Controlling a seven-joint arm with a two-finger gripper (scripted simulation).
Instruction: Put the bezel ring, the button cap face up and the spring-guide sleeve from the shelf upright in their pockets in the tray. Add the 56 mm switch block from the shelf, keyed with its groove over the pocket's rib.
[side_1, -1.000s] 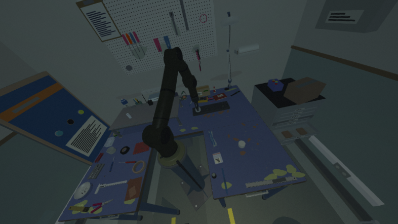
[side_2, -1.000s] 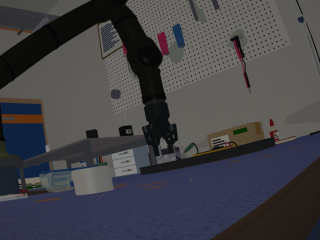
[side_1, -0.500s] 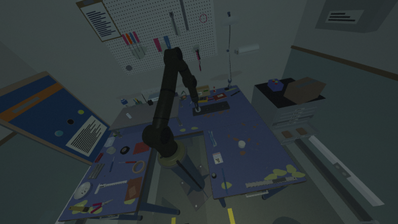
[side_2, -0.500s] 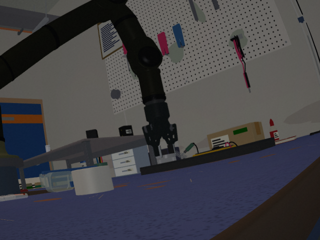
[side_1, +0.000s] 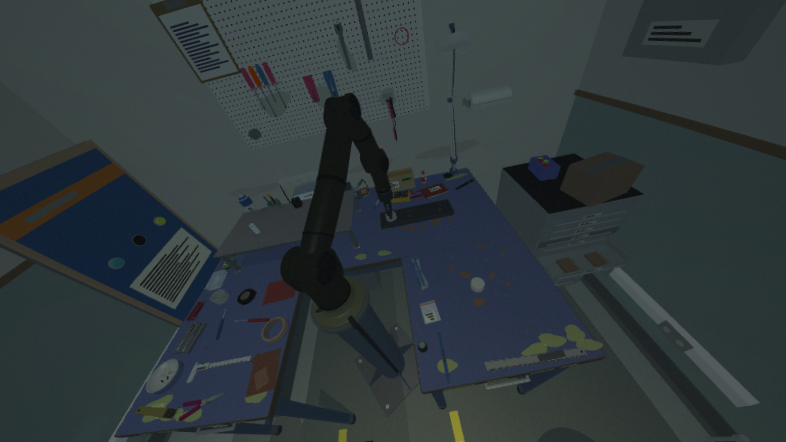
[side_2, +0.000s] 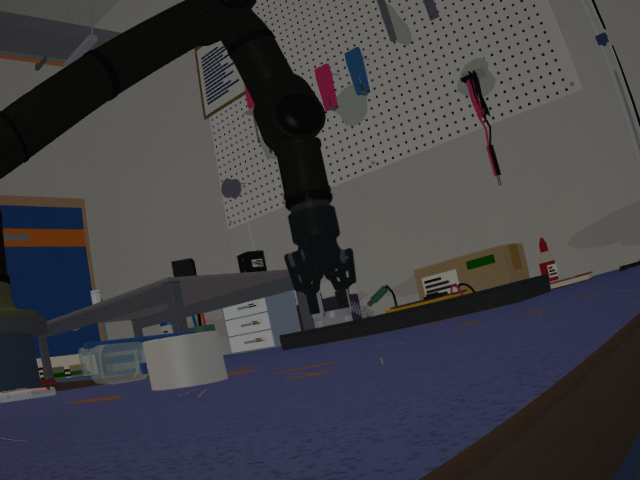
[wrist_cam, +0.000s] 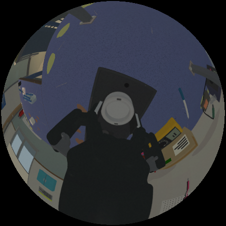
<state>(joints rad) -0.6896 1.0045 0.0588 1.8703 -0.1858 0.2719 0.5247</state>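
My gripper (side_2: 326, 305) stands at the left end of the black tray (side_1: 416, 213), open around the pale grey bezel ring (wrist_cam: 117, 109), which sits low in the tray's end pocket. In the wrist camera the ring (side_2: 332, 315) is a round flanged piece seen from above, and a small round hole (wrist_cam: 126, 85) in the tray lies just beyond it. The grey shelf (side_2: 170, 292) stands to the left of the tray with two small dark blocks (side_2: 252, 261) on top. The rest of the tray's pockets are hidden by the low angle.
Behind the tray a cardboard box (side_2: 473, 271), a yellow meter (wrist_cam: 168, 135) and a red glue bottle (side_2: 546, 261) line the wall under the pegboard (side_1: 319, 60). A white button cap (side_2: 184, 360) and a clear bottle (side_2: 106, 363) lie on the blue bench nearer the second side camera.
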